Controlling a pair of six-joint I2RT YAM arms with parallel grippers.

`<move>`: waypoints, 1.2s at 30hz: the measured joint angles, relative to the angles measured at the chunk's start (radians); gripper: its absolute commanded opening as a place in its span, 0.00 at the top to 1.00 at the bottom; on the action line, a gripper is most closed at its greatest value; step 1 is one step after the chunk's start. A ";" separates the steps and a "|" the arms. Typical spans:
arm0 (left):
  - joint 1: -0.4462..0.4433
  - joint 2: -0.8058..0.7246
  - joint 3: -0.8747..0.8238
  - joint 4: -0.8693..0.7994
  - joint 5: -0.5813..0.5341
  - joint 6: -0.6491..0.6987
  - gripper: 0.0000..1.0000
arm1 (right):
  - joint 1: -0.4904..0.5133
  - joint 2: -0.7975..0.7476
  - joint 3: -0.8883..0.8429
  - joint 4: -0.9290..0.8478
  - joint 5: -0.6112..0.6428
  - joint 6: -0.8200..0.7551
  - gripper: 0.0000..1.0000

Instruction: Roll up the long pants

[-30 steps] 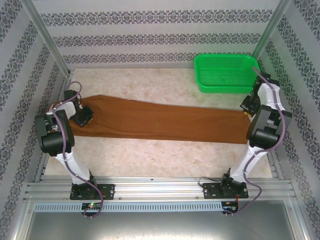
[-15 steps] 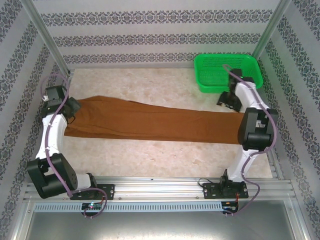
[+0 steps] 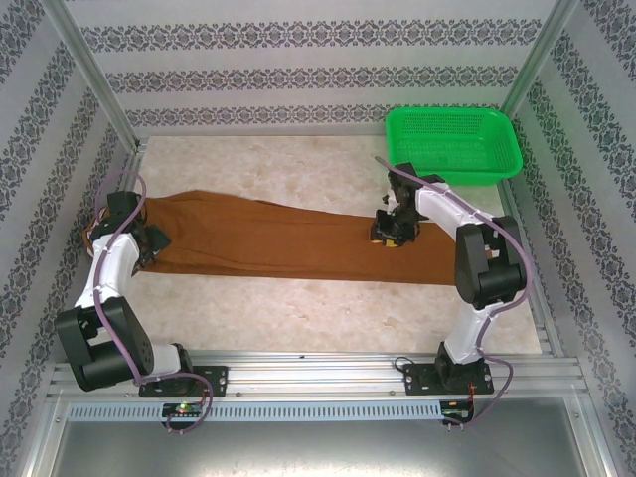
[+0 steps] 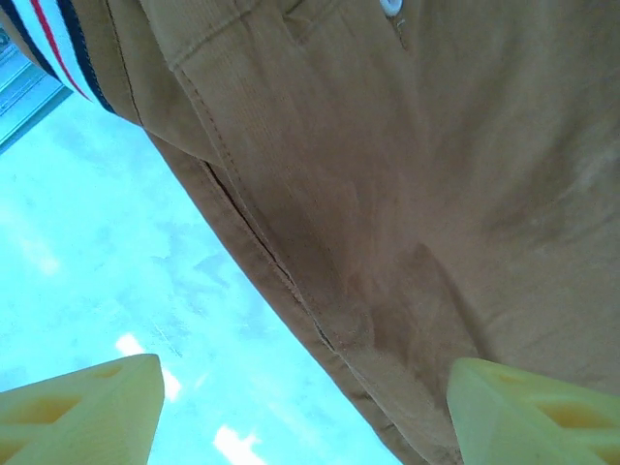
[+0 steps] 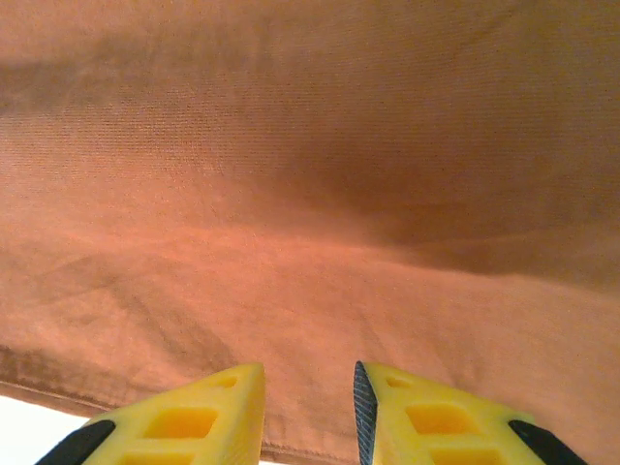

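The long pants (image 3: 278,243) lie flat across the table, rust-brown, waist at the left and legs running right. My left gripper (image 3: 149,243) hovers at the waist end; in the left wrist view it (image 4: 305,417) is wide open over the near edge of the cloth (image 4: 436,194), with a pale button (image 4: 390,6) and striped lining (image 4: 48,29) at the top. My right gripper (image 3: 390,227) sits low over the far edge of the leg. In the right wrist view it (image 5: 308,412) is open by a narrow gap above the cloth (image 5: 310,194), with nothing between its fingers.
A green basket (image 3: 452,144) stands at the back right, just beyond the right arm. Bare marble tabletop (image 3: 298,169) lies behind the pants and in front of them (image 3: 298,313). Metal frame posts and patterned walls close in the left, right and back sides.
The right arm swung left from beside the basket onto the pants' leg. The left gripper rose over the waist. The pants' right end has stayed about where it was.
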 measured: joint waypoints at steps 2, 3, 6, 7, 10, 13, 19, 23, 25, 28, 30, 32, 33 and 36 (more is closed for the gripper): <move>0.000 -0.005 0.000 0.002 -0.007 0.000 0.18 | 0.001 0.035 0.000 0.012 -0.006 0.000 0.68; 0.000 -0.002 0.000 0.005 -0.013 0.000 0.17 | 0.001 0.054 0.000 0.018 -0.007 0.000 0.68; 0.002 0.038 0.003 0.021 -0.029 0.000 0.17 | 0.000 0.116 0.001 0.029 -0.008 0.000 0.69; 0.004 0.063 0.008 0.026 -0.038 0.000 0.18 | -0.001 0.118 0.008 0.026 -0.016 0.000 0.69; 0.007 0.152 0.029 0.043 -0.069 -0.001 0.24 | -0.008 0.122 0.018 0.032 -0.018 0.000 0.70; 0.009 0.234 0.067 0.055 -0.099 -0.006 0.80 | -0.012 0.123 0.020 0.031 -0.018 0.000 0.70; 0.013 0.336 0.208 0.048 -0.125 -0.008 1.00 | -0.013 0.124 0.021 0.036 -0.023 0.000 0.71; -0.001 0.306 0.289 0.041 -0.116 -0.016 1.00 | -0.012 0.130 0.024 0.039 -0.034 0.000 0.72; -0.015 0.297 0.367 0.024 -0.103 -0.021 1.00 | -0.012 0.130 0.024 0.040 -0.037 0.000 0.73; -0.035 0.320 0.546 -0.013 -0.080 -0.027 1.00 | -0.012 0.131 0.024 0.049 -0.042 0.000 0.73; -0.049 0.359 0.679 -0.030 -0.074 -0.027 1.00 | -0.012 0.131 0.024 0.055 -0.042 0.000 0.74; -0.063 0.412 0.806 -0.053 -0.075 -0.027 1.00 | -0.012 0.132 0.026 0.059 -0.044 0.000 0.74; -0.073 0.444 0.872 -0.066 -0.078 -0.027 1.00 | -0.012 0.133 0.026 0.061 -0.044 0.000 0.74; -0.094 0.500 0.972 -0.092 -0.099 -0.026 1.00 | -0.012 0.133 0.027 0.065 -0.044 0.000 0.74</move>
